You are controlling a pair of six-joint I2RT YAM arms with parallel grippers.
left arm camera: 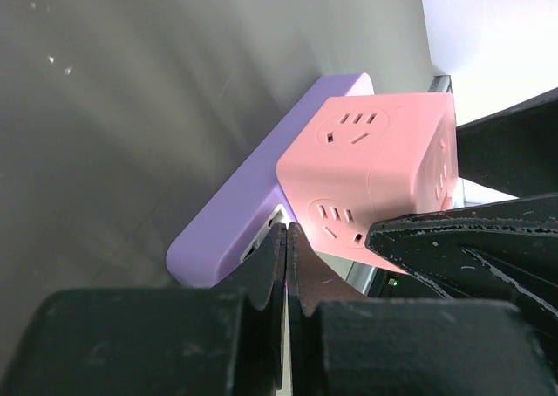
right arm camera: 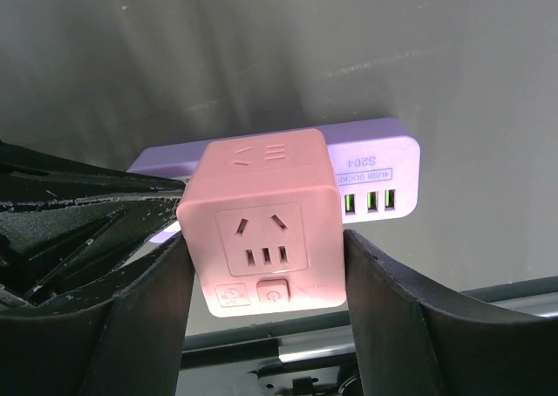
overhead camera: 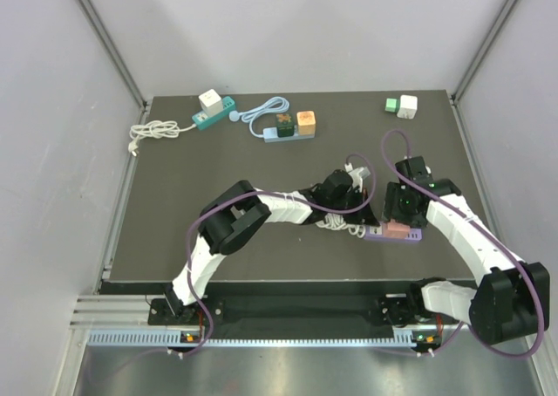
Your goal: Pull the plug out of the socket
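A pink cube plug (right arm camera: pixel 266 226) sits plugged into a purple socket strip (right arm camera: pixel 379 156) on the dark table; both also show in the top view, the plug (overhead camera: pixel 397 228) on the strip (overhead camera: pixel 375 235). My right gripper (right arm camera: pixel 266 265) straddles the cube with a finger against each side, shut on it. My left gripper (left arm camera: pixel 287 232) is shut, its closed tips resting on the purple strip (left arm camera: pixel 235 213), just beside the cube (left arm camera: pixel 375 169). In the top view the left gripper (overhead camera: pixel 353 206) is left of the strip and the right gripper (overhead camera: pixel 401 208) is over it.
A white cable coil (overhead camera: pixel 340 224) lies by the strip's left end. At the back stand a teal strip with a white cube (overhead camera: pixel 212 110), a blue strip with two cubes (overhead camera: pixel 288 127), green and white cubes (overhead camera: pixel 401 105), and a white cord (overhead camera: pixel 153 134).
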